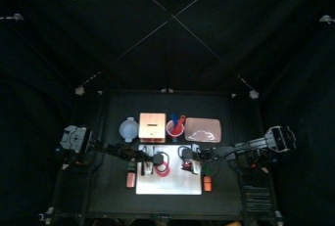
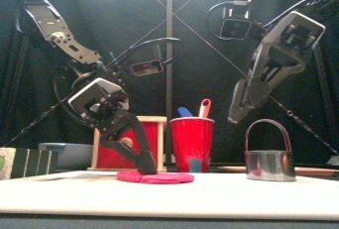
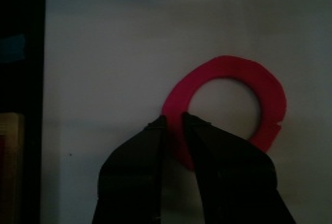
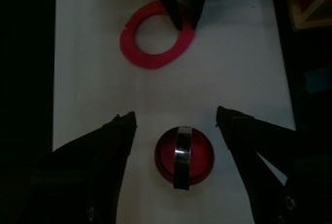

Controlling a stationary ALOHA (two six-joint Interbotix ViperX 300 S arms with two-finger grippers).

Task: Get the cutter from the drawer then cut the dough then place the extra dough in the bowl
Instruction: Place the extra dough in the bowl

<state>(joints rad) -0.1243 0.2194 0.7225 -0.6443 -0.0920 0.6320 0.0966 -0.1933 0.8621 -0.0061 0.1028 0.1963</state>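
A ring of red dough [image 3: 259, 80] lies on the white cutting board [image 3: 116, 63]. My left gripper [image 3: 177, 121] is down at the ring's edge and shut on it, as the front view also shows with the left gripper [image 2: 143, 166] touching the dough [image 2: 157, 177]. The round metal cutter [image 2: 271, 162] stands upright on the board to the right, wire handle up. From above, the cutter [image 4: 182, 157] holds a red dough disc inside. My right gripper [image 4: 176, 117] hangs open above it, raised well off the board [image 2: 240, 112].
At the back stand the wooden box with its red drawer front [image 2: 129, 142], the red cup with toy knives [image 2: 192, 142], the blue-grey bowl [image 1: 127, 128] at the left and the pink tray [image 1: 205, 129] at the right.
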